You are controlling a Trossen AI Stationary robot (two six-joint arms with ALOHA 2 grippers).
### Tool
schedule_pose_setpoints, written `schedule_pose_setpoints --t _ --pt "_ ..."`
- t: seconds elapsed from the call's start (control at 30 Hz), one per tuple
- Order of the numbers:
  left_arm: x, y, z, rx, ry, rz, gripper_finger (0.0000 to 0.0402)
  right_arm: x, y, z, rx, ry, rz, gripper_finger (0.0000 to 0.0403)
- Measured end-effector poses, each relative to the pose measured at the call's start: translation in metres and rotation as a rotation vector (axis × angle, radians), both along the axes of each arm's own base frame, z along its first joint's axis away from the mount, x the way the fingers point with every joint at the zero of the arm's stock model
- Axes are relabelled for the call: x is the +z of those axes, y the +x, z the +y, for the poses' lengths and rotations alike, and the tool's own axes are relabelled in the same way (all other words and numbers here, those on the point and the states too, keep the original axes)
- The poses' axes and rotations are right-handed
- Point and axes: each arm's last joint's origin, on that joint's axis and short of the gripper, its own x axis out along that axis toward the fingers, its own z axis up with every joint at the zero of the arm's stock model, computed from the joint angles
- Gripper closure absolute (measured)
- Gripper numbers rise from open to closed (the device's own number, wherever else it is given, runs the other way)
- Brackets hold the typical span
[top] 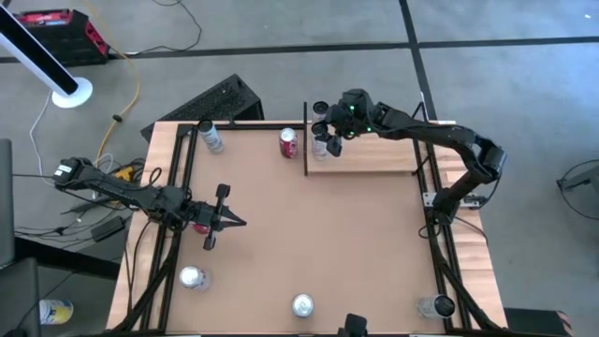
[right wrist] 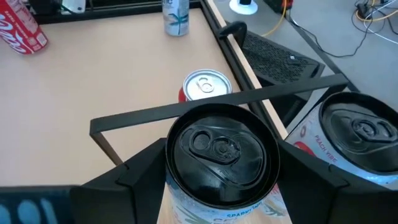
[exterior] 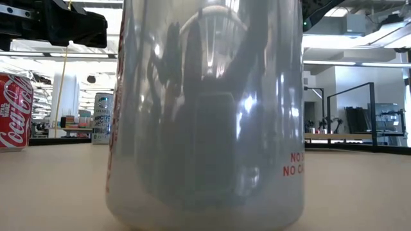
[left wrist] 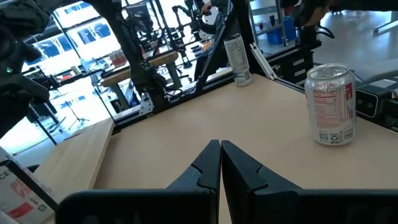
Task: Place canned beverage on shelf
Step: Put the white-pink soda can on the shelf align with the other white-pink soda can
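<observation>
The shelf (top: 370,157) is a pale plank at the table's far right, with a black rail (top: 305,140) along its left end. My right gripper (right wrist: 221,171) is over the shelf's left end (top: 328,140), shut on a black-topped can (right wrist: 221,149) just inside the rail (right wrist: 217,107). A second black-topped can (right wrist: 357,134) stands close beside it. My left gripper (top: 239,221) is shut and empty over the table's left part; it also shows in the left wrist view (left wrist: 221,163). My right gripper pinches the can's two opposite sides just below its top rim (right wrist: 171,168) between its two fingers. The fingers come slanting down from the table's right. The can is upright; I cannot tell whether its bottom rests on the shelf.
A red can (top: 288,142) stands just left of the rail, a silver can (top: 211,138) at the far left. A Coca-Cola can (exterior: 13,112) is by my left gripper. More cans stand along the near edge (top: 192,278) (top: 301,305) (top: 440,305).
</observation>
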Motion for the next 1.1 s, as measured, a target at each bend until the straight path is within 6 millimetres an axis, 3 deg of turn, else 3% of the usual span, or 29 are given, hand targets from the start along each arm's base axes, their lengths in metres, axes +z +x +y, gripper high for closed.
schedule_pose_setpoints --t 0.47,0.77,1.1 --pt "-0.0001 0.0000 0.0000 -0.002 0.000 0.001 0.0402 -0.0059 0.0011 -0.0040 -0.025 0.034 0.009 0.0124" --pt "-0.0001 0.0000 0.0000 -0.002 0.000 0.001 0.0402 -0.0080 -0.0004 -0.0030 -0.051 0.081 0.023 0.0046" --pt "-0.0001 0.0000 0.0000 -0.001 0.000 0.001 0.0402 -0.0052 -0.0006 -0.0012 -0.041 0.066 0.017 0.0054"
